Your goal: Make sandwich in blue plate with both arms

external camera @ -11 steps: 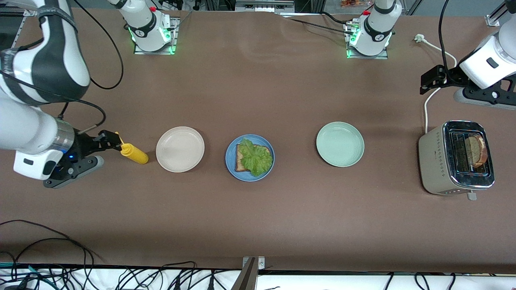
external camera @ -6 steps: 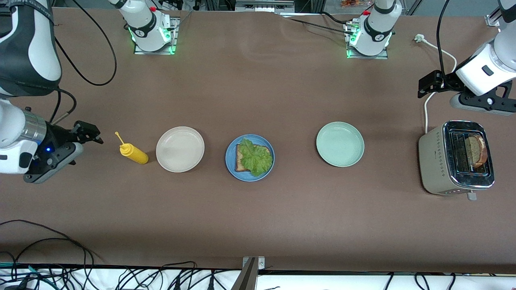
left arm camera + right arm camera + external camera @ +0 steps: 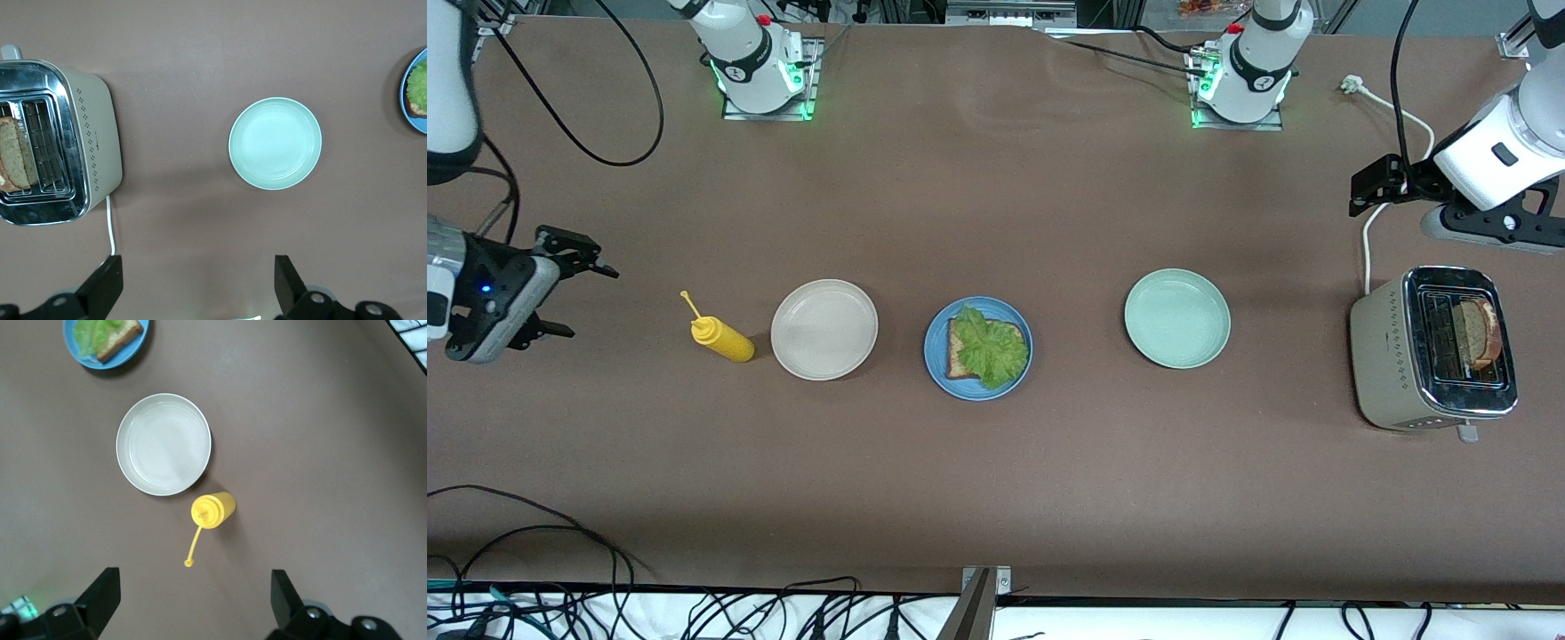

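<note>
Blue plate point(image 3: 936, 366), matte and round, holds one grainy brown slice point(image 3: 954, 356) under a ruffled lettuce leaf point(image 3: 991, 351).

Second slice point(image 3: 1478, 333) stands in the steel-topped toaster point(image 3: 1387, 356), beside the left gripper point(image 3: 1375, 181), fingers spread. Judgement: descend vertically over the slot and pinch the crust lightly.

Right gripper point(image 3: 580, 289) draws back, fingers spread, empty.

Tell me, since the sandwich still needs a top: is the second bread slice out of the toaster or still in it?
Still in: the bread slice stands in one slot of the toaster, its top edge showing above the slot.
</note>
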Available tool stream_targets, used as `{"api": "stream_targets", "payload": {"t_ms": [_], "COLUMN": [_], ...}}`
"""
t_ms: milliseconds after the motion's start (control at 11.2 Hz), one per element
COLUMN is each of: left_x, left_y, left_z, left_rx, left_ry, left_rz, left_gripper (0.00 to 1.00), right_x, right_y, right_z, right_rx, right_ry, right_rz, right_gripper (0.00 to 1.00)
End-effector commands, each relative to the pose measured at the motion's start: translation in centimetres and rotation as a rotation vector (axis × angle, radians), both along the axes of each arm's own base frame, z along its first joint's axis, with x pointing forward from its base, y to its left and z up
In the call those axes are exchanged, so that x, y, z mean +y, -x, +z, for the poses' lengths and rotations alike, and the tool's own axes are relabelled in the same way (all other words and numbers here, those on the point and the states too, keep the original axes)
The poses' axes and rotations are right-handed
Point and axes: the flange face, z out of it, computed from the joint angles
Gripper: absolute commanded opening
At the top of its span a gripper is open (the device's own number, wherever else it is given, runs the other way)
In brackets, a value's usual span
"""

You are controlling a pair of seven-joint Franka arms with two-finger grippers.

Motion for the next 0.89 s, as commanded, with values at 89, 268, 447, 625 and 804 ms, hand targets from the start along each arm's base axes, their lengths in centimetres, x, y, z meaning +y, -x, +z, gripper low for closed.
{"api": "stream_targets", "payload": {"t_ms": [89,268,447,625,804], "left_x": [0.0,0.0,-0.1,-0.3,0.2], "left_y": [-0.3,-0.3,-0.3,-0.4,-0.4], "left_z": [0.6,0.6,1.0,1.7,2.0], "left_rx": [-0.01,-0.01,-0.019,-0.033,-0.039], "left_ry": [0.016,0.013,0.013,0.012,0.011], "left_rz": [-0.018,-0.02,-0.017,-0.014,-0.008], "left_gripper": [1.0,1.0,1.0,1.0,1.0], "right_x": [-6.9,-8.0,-7.8,-7.4,-6.8], "right_y": [-0.9,-1.8,-1.2,-0.4,-0.4], "right_z": [-8.0,-13.0,-15.6,-18.7,-20.9], "right_rx": [-0.074,-0.105,-0.153,-0.207,-0.243], "right_ry": [-0.234,-0.329,-0.388,-0.442,-0.495], "right_rz": [0.161,0.205,0.241,0.242,0.254], "right_gripper": [1.0,1.0,1.0,1.0,1.0]}}
